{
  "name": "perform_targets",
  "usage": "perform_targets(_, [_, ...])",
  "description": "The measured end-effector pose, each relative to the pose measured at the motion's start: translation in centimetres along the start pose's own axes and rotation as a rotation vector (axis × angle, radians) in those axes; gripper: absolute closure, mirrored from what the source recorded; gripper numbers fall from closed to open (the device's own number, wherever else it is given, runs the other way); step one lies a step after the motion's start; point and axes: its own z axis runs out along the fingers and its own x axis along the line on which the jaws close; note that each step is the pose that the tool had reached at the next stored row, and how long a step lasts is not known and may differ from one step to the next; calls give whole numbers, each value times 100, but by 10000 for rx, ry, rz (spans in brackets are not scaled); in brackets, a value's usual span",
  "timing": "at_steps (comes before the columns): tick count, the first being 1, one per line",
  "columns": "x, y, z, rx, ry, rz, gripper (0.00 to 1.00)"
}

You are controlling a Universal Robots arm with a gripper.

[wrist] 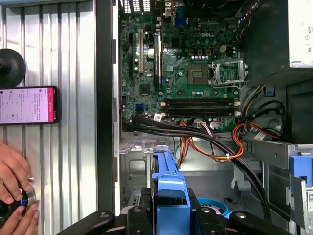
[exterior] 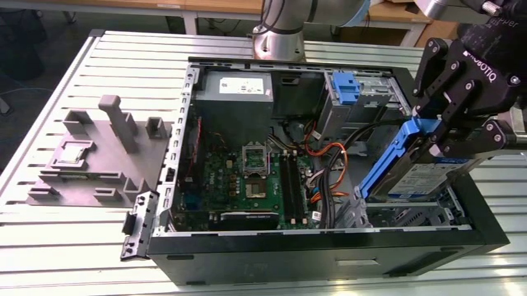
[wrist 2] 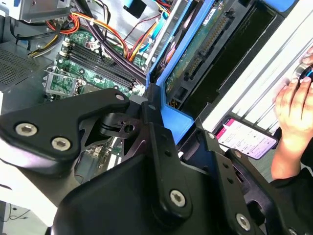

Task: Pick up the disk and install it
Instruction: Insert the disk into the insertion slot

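In the exterior view, an open computer case (exterior: 329, 246) lies on its side on a slatted metal table (exterior: 74, 246). The black gripper (exterior: 461, 123) hangs over the case's corner at the view's right, its claw clamped on the disk (exterior: 411, 169). The disk is a silver-grey drive in a bright blue bracket, held tilted, its lower end dipping into the metal drive bay (exterior: 411, 213) at that corner. Judging by this, the pick-up is done and the install is only begun: the disk is not yet lying flat in the bay. A green motherboard (exterior: 247, 179) fills the case floor. Orange and black cables (exterior: 334, 166) loop just beside the bay and could snag the disk. A grey power supply box (exterior: 234, 92) and a bare blue clip (exterior: 346, 89) sit along the case's far edge. A grey moulded fixture (exterior: 99, 154) stands on the table outside the case.

In the second wrist view, the black gripper fingers (wrist 2: 156, 142) press on the blue bracket (wrist 2: 171, 117), with the disk's green underside (wrist 2: 195, 46) above. A person's hand (wrist 2: 293, 105) rests at the table's edge near a phone (wrist 2: 247, 137).

In the first wrist view, the blue bracket (wrist: 168, 181) points into the bay's metal floor (wrist: 142, 166). Cables (wrist: 215, 147) cross between the bay and the motherboard (wrist: 181, 63). A phone (wrist: 27, 105) lies on the table outside the case wall, and a hand (wrist: 14, 181) holds a small knob.
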Motion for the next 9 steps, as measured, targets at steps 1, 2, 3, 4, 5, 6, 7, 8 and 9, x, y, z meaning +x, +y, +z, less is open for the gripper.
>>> perform_targets(1, [0, 0, 2, 0, -1, 0, 64])
perform_targets(2, [0, 0, 4, 0, -2, 0, 64])
perform_targets(3, [0, 0, 4, 0, -1, 0, 64])
perform_targets(4, [0, 0, 4, 0, -1, 0, 64])
perform_targets(5, [0, 0, 4, 0, -1, 0, 64])
perform_targets(6, [0, 0, 4, 0, -1, 0, 64])
perform_targets(7, [0, 0, 4, 0, -1, 0, 64])
perform_targets(8, [0, 0, 4, 0, -1, 0, 64])
perform_targets(9, [0, 0, 4, 0, -1, 0, 64])
